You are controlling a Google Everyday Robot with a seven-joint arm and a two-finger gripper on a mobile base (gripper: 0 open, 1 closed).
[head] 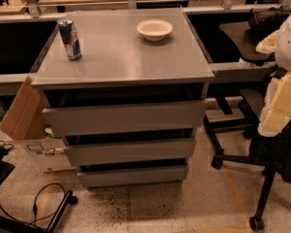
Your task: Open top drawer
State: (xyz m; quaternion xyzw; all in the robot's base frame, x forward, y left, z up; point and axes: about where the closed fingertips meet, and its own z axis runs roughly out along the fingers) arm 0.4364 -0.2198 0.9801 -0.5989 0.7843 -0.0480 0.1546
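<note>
Drawer (123, 118) crosswise, facing camera; pincer (281, 103) right.

A drink can (69, 39) stands upright at the left side of the cabinet top (126, 62), well apart from a white bowl (154, 29) further right. A cardboard box (22, 111) leans beside the cabinet's left side; a black office chair (267, 181) stands to its right.

Speckled floor (184, 205) under dim, warm light.
A black office chair (262, 152) stands right; a cardboard box (23, 116) and black cables (39, 204) sit left.
</note>
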